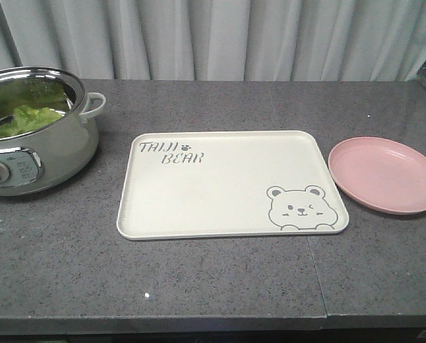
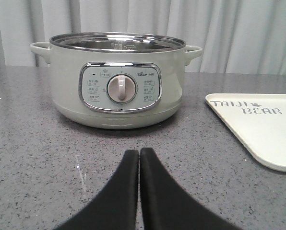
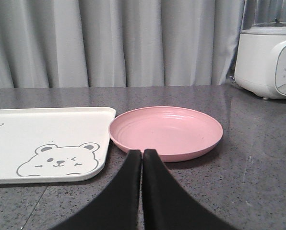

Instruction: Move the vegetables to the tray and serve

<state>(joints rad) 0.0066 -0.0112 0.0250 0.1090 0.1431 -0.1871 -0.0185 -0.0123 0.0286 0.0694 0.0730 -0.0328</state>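
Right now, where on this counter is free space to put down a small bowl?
The wide front strip of the counter below the tray is bare, and so is the back strip between tray and curtain. The tray itself is empty. It is tight between tray and pink plate; the gap to the electric pot is narrow.

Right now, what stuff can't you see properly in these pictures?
- Lettuce: front view shows only part; the pot rim and left picture edge cut it. In the left wrist view the pot wall hides it completely.
- Control panel labels: left wrist view, too small to read.
- White appliance: right wrist view, cut off by the right edge.
- Left pincer and right pincer: only shut fingertips show; arms out of frame.
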